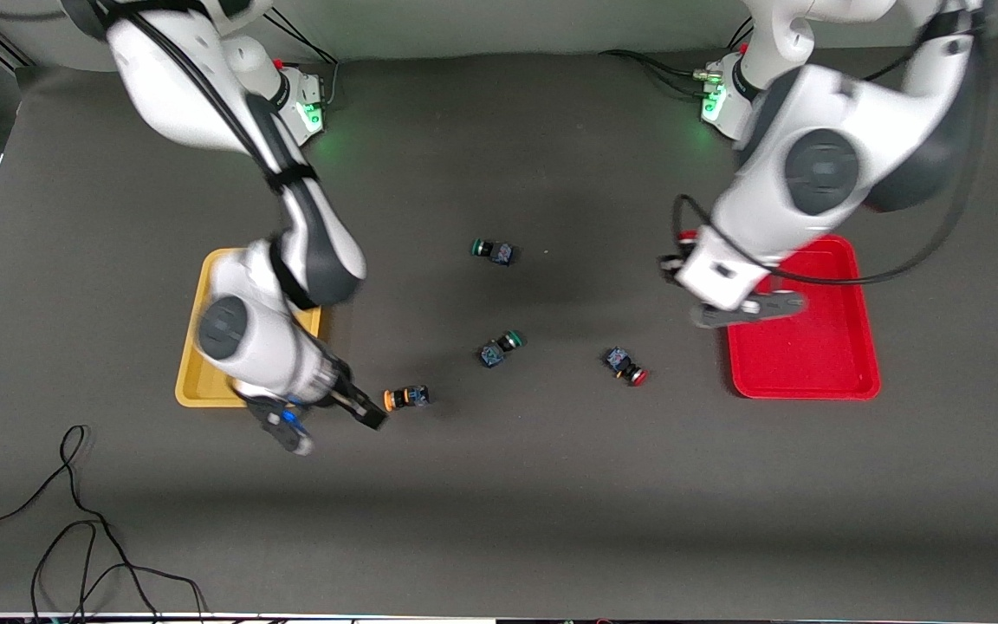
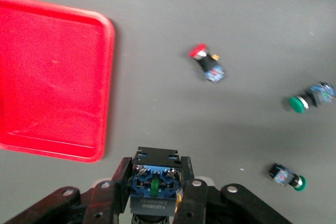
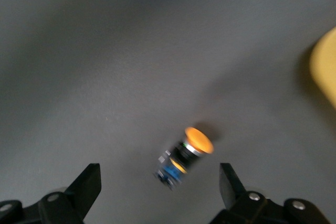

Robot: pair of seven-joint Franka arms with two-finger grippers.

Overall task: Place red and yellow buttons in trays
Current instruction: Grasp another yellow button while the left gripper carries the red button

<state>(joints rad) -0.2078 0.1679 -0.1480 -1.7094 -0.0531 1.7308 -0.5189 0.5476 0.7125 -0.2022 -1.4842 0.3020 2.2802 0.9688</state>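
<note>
My left gripper (image 1: 718, 314) hangs over the table beside the red tray (image 1: 811, 364), at its edge toward the table's middle. It is shut on a button (image 2: 155, 199) whose dark blue body shows; the cap is hidden. A red-capped button (image 1: 626, 366) lies on the table near that tray and also shows in the left wrist view (image 2: 207, 62). My right gripper (image 1: 330, 423) is open, low beside the yellow tray (image 1: 196, 381), with a yellow-capped button (image 1: 405, 398) lying just off its fingertips. In the right wrist view that button (image 3: 190, 149) lies between the open fingers, untouched.
Two green-capped buttons lie mid-table, one (image 1: 492, 251) farther from the front camera, one (image 1: 499, 348) nearer. Both show in the left wrist view (image 2: 310, 98) (image 2: 287, 177). The red tray's floor (image 2: 47, 82) looks bare. Black cables (image 1: 74, 537) lie at the table's front corner.
</note>
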